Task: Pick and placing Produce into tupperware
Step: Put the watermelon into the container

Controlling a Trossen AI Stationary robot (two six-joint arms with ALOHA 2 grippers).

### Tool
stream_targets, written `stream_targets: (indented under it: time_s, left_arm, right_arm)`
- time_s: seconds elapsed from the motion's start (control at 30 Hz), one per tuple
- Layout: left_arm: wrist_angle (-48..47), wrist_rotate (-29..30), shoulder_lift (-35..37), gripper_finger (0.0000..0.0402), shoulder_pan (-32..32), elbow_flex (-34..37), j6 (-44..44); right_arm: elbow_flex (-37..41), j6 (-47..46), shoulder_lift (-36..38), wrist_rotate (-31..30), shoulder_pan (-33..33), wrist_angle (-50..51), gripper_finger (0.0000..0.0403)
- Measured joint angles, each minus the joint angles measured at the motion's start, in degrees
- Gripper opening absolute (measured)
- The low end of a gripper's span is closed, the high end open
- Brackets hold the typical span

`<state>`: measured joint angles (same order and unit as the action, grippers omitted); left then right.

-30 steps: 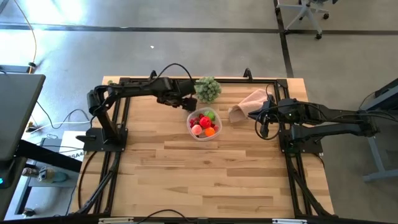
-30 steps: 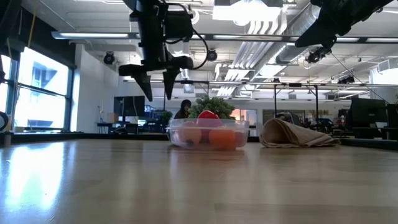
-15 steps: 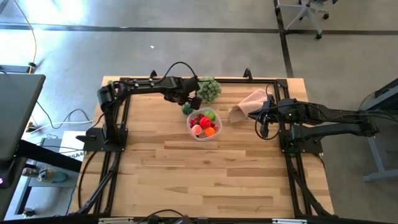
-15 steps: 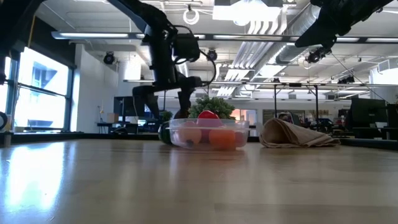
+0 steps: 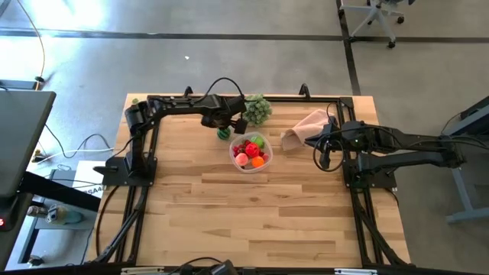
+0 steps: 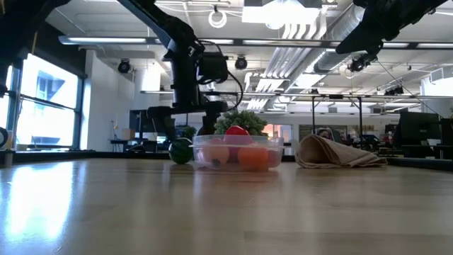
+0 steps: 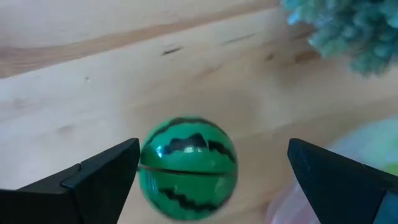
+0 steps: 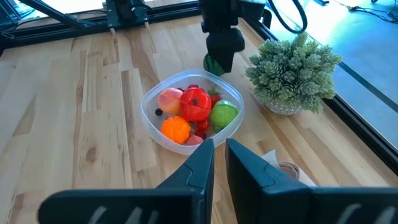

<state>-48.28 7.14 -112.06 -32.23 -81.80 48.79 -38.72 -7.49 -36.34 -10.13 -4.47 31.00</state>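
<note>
A small green striped watermelon toy (image 7: 188,168) rests on the bare wood just left of the clear round tupperware (image 5: 250,153), which holds red, orange, pink and green produce (image 8: 194,111). My left gripper (image 5: 225,127) is low over the watermelon (image 5: 223,134) and open wide. Its fingers (image 7: 93,180) stand on either side of the ball, which lies nearer one of them. Whether that finger touches it, I cannot tell. My right gripper (image 5: 324,155) waits above the table at the right, its fingers almost together and empty (image 8: 219,155).
The pale green leafy ball (image 5: 257,109) stands right behind the container, close to my left gripper. A pink cloth (image 5: 306,126) lies bunched at the far right, near my right arm. Bare wood spreads across the whole near half of the table (image 5: 252,221).
My left gripper has come down from well above the table to just over it, moving a little toward the right edge and the container, fingers still open. The watermelon now shows beside the container's left side in the low view, where it did not show a second ago.
</note>
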Motion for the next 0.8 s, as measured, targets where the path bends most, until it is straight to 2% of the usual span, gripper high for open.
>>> stream_targets:
  time_s: [0.8]
  left_arm:
    - [-3.58,-2.99,-4.40,0.0399,-2.03,0.01,1.64]
  right_arm:
    - [-0.02,0.00,0.00,0.00,0.00,0.00,0.0030]
